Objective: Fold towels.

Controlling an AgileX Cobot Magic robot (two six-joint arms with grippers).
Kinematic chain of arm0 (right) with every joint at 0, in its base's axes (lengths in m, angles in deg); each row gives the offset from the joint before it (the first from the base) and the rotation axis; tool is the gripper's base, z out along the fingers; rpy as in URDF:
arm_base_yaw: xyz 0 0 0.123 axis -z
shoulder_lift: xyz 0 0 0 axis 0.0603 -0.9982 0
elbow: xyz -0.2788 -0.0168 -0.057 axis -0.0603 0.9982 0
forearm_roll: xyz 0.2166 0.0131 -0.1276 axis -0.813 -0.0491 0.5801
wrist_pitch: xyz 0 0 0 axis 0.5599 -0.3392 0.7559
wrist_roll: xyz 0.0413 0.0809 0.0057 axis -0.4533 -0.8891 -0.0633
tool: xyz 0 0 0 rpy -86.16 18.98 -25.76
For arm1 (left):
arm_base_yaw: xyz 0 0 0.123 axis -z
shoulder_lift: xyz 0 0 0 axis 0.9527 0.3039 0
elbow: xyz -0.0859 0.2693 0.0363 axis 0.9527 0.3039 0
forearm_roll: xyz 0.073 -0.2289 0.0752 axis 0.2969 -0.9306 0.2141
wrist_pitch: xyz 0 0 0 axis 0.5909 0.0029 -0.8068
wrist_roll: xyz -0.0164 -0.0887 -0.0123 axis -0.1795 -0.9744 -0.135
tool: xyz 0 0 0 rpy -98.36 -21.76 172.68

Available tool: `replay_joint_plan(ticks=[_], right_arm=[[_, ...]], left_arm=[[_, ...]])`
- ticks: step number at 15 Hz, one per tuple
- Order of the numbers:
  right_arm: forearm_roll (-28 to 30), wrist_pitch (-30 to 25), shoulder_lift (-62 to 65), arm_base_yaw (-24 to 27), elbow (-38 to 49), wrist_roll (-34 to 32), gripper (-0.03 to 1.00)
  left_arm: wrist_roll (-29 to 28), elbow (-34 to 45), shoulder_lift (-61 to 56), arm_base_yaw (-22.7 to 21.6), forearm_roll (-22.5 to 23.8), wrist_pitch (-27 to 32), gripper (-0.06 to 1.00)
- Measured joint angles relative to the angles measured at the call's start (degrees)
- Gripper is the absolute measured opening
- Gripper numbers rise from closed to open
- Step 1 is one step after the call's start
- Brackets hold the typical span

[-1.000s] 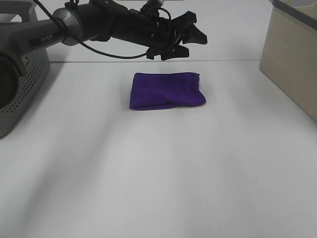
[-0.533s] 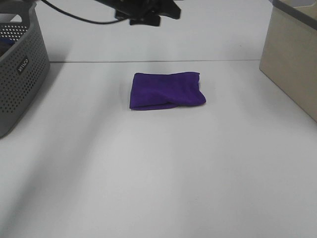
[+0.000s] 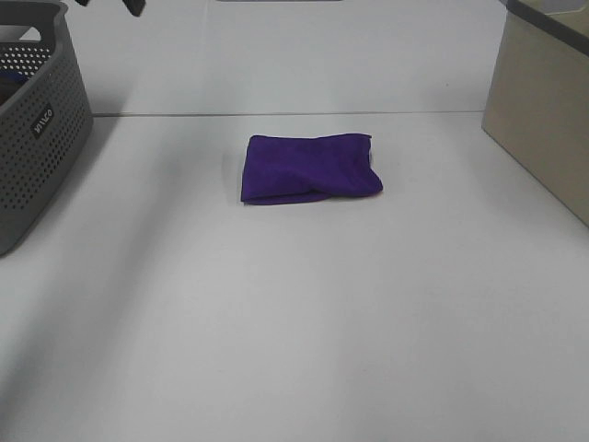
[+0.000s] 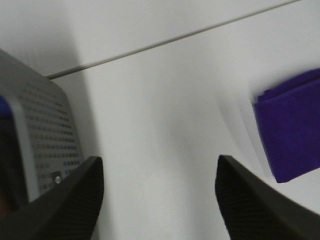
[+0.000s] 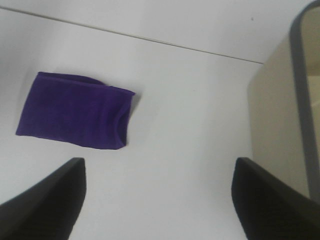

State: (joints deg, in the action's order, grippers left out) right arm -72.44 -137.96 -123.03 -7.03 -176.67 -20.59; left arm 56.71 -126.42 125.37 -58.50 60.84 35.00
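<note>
The deep purple towel [image 3: 310, 168] lies folded into a small rectangle on the white table, at the middle back. No gripper touches it. In the left wrist view my left gripper [image 4: 160, 200] is open and empty, high above the table, with the towel [image 4: 292, 130] off to one side. In the right wrist view my right gripper [image 5: 160, 200] is open and empty, high above the table, with the towel [image 5: 75, 111] below and apart from it. In the exterior view only a dark tip of the left arm [image 3: 135, 7] shows at the top edge. The white care tag does not show.
A grey perforated basket [image 3: 46, 120] stands at the back left and also shows in the left wrist view [image 4: 45, 140]. A beige box [image 3: 543, 101] stands at the right edge and also shows in the right wrist view [image 5: 280, 115]. A seam in the table [image 3: 276, 114] runs behind the towel.
The left arm, which reached over the table behind the towel, has pulled up and to the left, almost out of the exterior view. The towel has not moved.
</note>
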Motion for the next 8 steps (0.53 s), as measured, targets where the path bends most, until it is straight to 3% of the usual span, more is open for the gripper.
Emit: replay_joint_plan(ticks=[1,2,4,8], right_arm=[[0.34,0.00,0.11,2.98,0.00,-1.55,0.79],[1.20,0.17,2.58,8.82,1.72,-2.41,0.79],[1.66,0.52,8.71,11.63,7.28,-2.41,0.79],[1.38,0.46,35.58,11.86,33.92,-2.41,0.79]], left_arm=[[-0.06,1.20,-1.95,-2.35,-0.11,0.00,0.60],[-0.06,9.22,-8.71,-8.08,-2.29,-0.11,0.60],[0.74,20.63,-16.27,-12.95,-4.24,-0.11,0.60],[3.55,50.19,-45.32,-18.05,-4.81,-0.74,0.60]])
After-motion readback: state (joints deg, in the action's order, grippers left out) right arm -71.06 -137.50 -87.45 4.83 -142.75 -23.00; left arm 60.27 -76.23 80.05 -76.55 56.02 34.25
